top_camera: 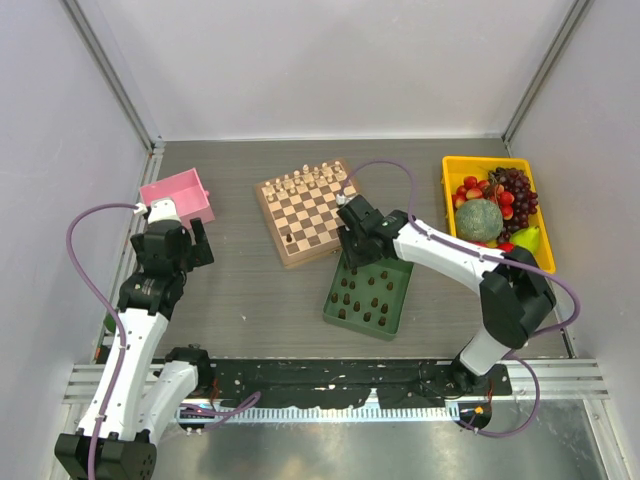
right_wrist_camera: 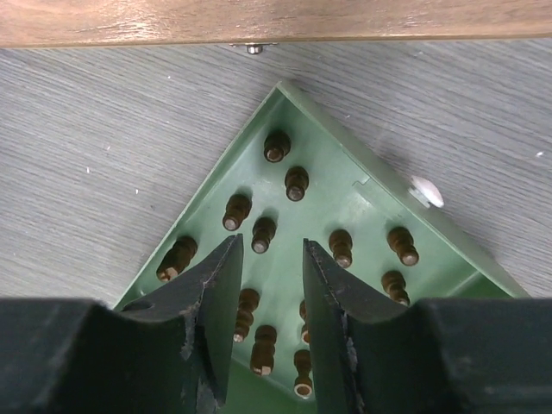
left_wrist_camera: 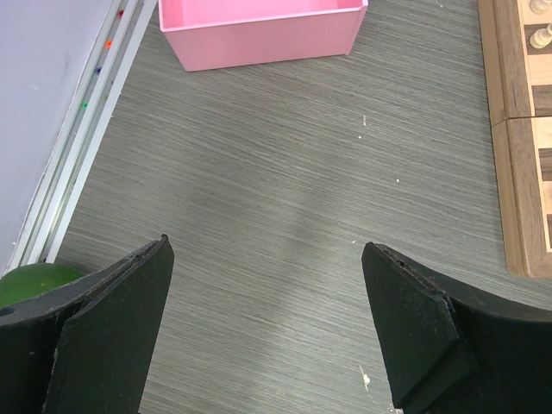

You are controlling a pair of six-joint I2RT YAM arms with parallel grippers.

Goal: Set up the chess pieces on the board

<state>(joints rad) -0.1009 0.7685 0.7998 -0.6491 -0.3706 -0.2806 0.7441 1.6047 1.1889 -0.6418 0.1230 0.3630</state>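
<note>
You have barely begun: one dark chess piece (top_camera: 290,239) stands on the chessboard (top_camera: 310,220), while the other dark chess pieces (right_wrist_camera: 296,183) wait upright in the green tray (right_wrist_camera: 345,207) just beside the board's near corner. Your right fingers (right_wrist_camera: 216,293) hover over that tray, parted narrowly and holding nothing. Your left fingers (left_wrist_camera: 121,310) are spread wide and empty above the tabletop (left_wrist_camera: 285,155), near the pink bin (left_wrist_camera: 259,30). The cream chessmen (top_camera: 305,180) fill the board's far rows. The yellow fruit tray (top_camera: 446,195) sits well apart, and nothing seems to block the path from tray to board.
</note>
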